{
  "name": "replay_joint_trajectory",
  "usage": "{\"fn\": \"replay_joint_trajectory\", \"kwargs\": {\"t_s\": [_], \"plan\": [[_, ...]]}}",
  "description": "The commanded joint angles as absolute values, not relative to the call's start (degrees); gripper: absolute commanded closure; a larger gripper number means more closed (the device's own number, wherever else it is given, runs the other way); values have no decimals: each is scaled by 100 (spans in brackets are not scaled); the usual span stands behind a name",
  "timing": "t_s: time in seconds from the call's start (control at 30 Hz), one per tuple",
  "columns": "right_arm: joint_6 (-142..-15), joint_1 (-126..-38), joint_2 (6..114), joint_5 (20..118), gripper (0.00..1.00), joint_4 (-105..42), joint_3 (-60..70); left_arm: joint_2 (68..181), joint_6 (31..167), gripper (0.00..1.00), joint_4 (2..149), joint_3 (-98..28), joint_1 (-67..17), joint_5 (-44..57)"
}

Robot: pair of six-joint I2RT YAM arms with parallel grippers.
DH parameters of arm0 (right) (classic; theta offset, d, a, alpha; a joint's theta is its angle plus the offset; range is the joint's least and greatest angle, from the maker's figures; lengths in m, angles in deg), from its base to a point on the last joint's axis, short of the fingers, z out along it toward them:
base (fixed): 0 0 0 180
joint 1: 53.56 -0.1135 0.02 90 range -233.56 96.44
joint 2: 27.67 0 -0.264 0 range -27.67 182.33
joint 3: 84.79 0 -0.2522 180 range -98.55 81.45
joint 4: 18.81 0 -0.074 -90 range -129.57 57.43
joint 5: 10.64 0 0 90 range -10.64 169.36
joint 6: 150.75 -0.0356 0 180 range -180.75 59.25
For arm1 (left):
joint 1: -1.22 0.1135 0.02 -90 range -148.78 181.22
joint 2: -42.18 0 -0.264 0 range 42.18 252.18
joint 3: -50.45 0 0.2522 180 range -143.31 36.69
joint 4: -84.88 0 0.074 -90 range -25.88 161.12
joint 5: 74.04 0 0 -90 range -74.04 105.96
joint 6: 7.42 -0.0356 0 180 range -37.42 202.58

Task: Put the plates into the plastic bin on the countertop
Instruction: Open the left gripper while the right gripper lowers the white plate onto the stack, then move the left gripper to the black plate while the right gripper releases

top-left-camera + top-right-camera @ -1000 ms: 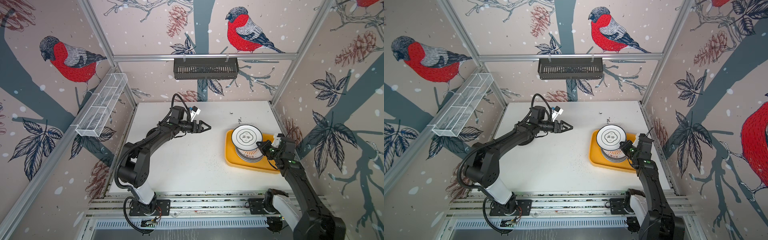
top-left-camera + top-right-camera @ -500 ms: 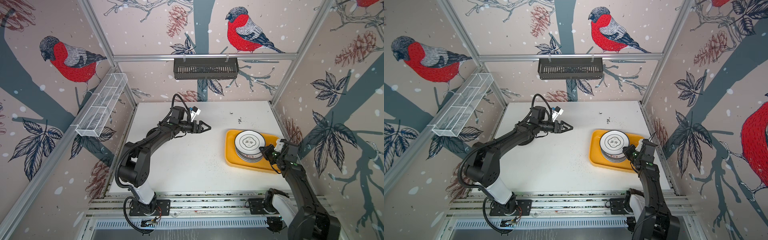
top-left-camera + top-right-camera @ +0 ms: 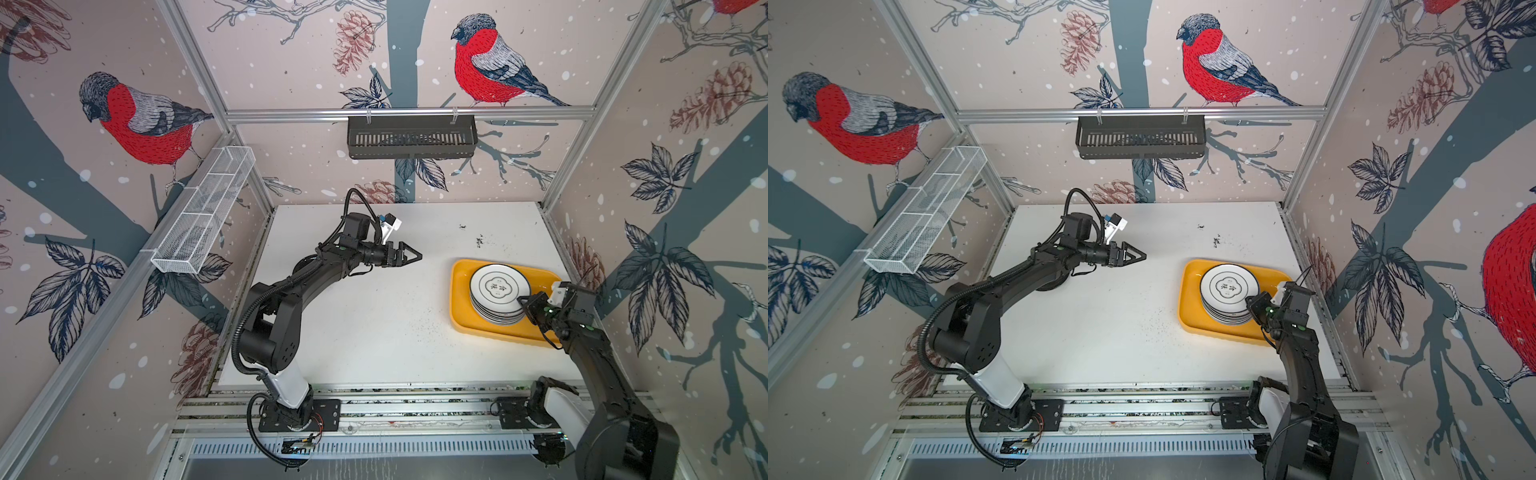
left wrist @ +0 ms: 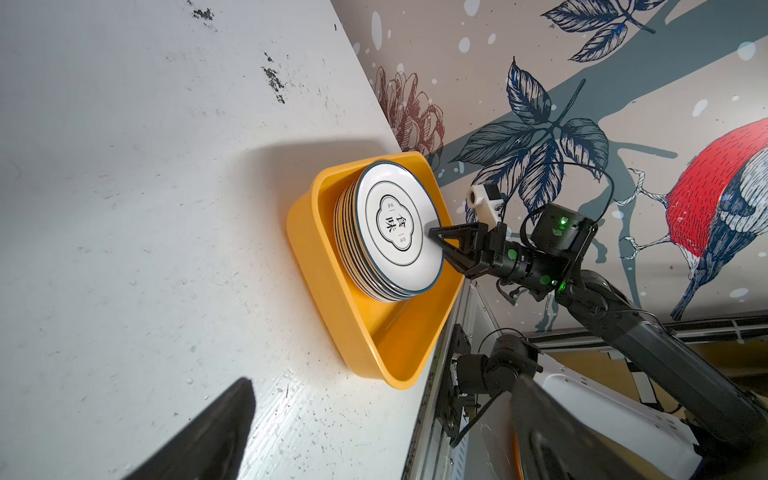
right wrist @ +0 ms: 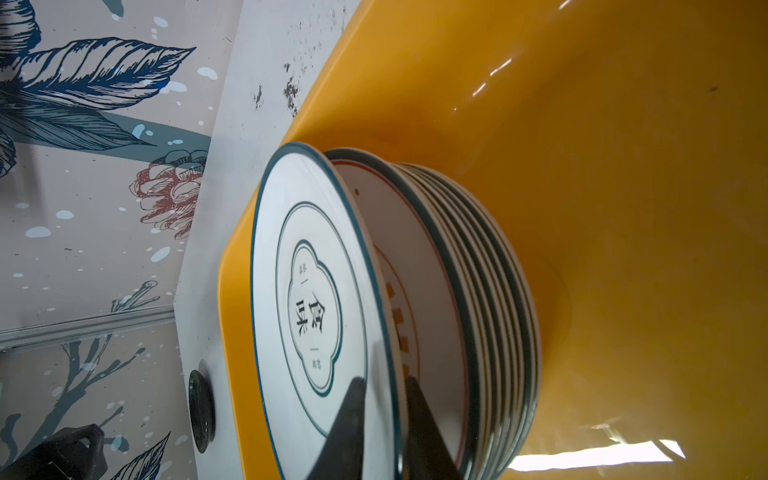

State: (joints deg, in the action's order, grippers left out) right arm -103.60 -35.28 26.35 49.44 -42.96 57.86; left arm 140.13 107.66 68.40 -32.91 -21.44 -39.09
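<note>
Stack complete: the plates (image 3: 498, 309) sit in the plastic bin (image 3: 459, 291) at the table's (image 3: 374, 324) right side, and no others are in view. Your right hand (image 3: 524, 300) straddles the top plate (image 5: 316, 291) rim; whether it is pinching cannot be told. Your left hand (image 3: 417, 255) hovers spread and empty. Judged remaining: release and withdraw.
</note>
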Motion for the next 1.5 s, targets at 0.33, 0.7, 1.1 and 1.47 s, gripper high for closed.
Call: {"fn": "replay_joint_trajectory", "kwargs": {"t_s": [0.33, 0.7, 1.1, 1.47], "plan": [[-10217, -3476, 2603, 5052, 54, -4320, 5729, 14018, 10684, 4, 6898, -3341, -2155, -3851], [-10033, -3482, 2618, 5170, 28, -4625, 5558, 13965, 10530, 4, 6643, -3394, -2155, -3463], [-9768, -3498, 2605, 5448, 19, -5028, 5398, 13917, 10493, 4, 6113, -3497, -2083, -2295], [-9626, -3507, 2568, 5686, 13, -5210, 5297, 13767, 10722, 4, 5895, -3446, -1685, -1435]]}}
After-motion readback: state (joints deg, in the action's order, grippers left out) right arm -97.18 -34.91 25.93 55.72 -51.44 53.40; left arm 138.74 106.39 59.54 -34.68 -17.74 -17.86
